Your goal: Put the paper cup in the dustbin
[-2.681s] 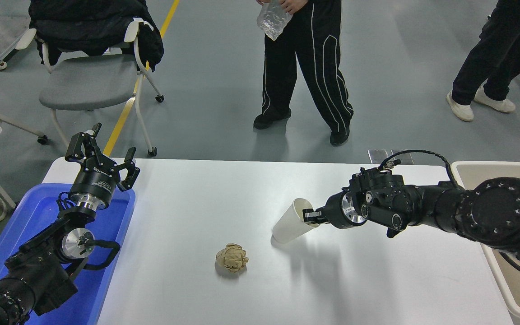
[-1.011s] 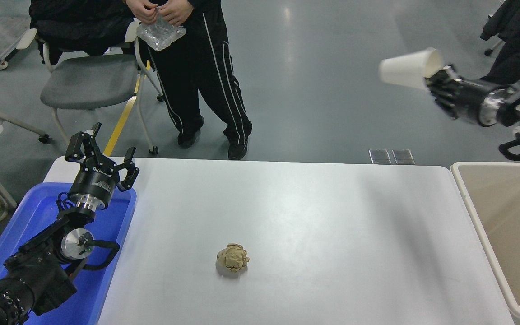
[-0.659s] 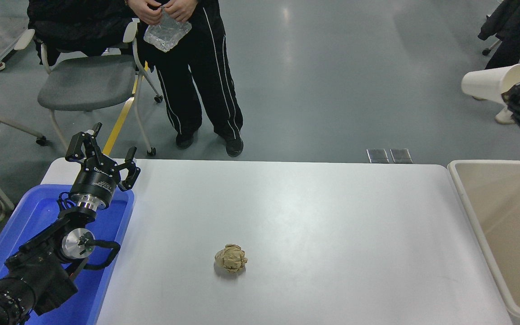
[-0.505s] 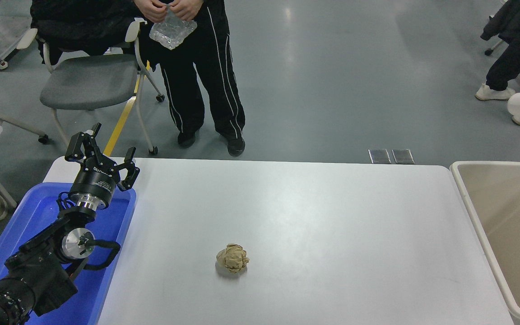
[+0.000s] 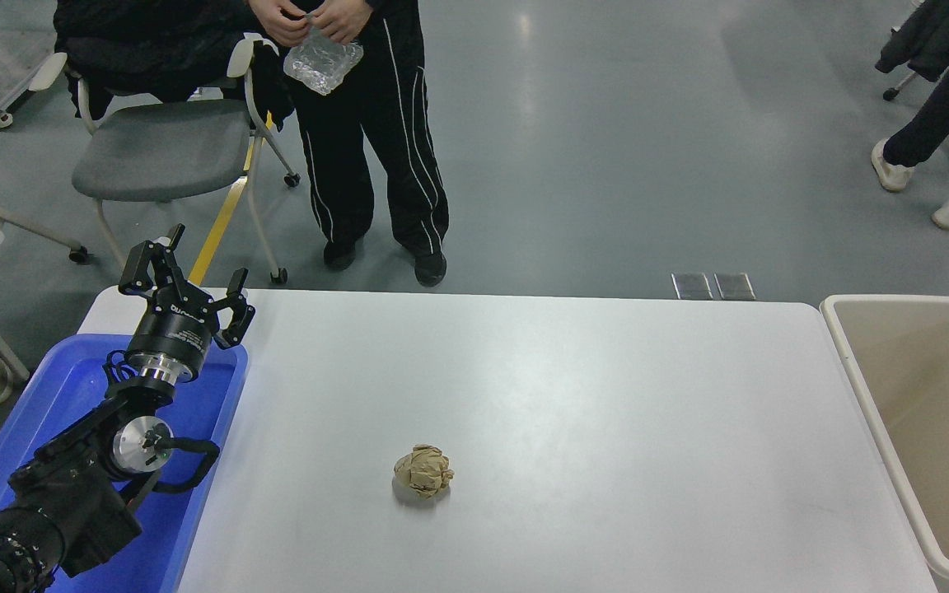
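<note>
Cup and right gripper were both out of view, so whether the cup was held or already dropped could not be told. No cup showed in the visible part of the dustbin [image 5: 845, 317] at the table's right end, so the disposal looked unfinished. On the table [image 5: 606, 395] lay only a brown paper ball [image 5: 423, 472], well apart from the bin and blocking nothing. The left gripper [image 5: 186, 284] was parked over the blue tray [image 5: 71, 387], fingers spread. A person [image 5: 367, 123] stood beyond, crinkling clear plastic.
</note>
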{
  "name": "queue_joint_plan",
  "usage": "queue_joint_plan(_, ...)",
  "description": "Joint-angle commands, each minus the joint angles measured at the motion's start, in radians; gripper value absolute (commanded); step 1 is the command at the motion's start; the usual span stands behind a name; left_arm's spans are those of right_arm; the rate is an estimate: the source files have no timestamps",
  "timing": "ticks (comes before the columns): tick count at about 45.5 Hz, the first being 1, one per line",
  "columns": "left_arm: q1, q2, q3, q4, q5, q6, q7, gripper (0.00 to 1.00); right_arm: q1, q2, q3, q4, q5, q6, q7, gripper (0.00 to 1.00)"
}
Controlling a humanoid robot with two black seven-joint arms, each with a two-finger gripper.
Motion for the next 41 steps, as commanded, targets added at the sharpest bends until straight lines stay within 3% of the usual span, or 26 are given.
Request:
queue_joint_plan(1,0.000,0.000,0.000,0.000,0.000,0.000,0.000,1.00,-0.103,0.064,-0.008,0.005,-0.031,-0.006,-0.024,0.00)
queue_joint_plan(31,0.000,0.000,0.000,0.000,0.000,0.000,0.000,1.00,-0.111,0.163,-0.003,0.019,-0.057,-0.016,-0.022,0.00)
queue_joint_plan(37,0.000,0.000,0.000,0.000,0.000,0.000,0.000,1.00,-0.087,0.163,0.004,0.013,-0.056,-0.023,-0.018,0.62)
queue_joint_plan(41,0.000,0.000,0.000,0.000,0.000,0.000,0.000,1.00,-0.067,0.163,0.007,0.013,-0.056,-0.045,-0.018,0.85)
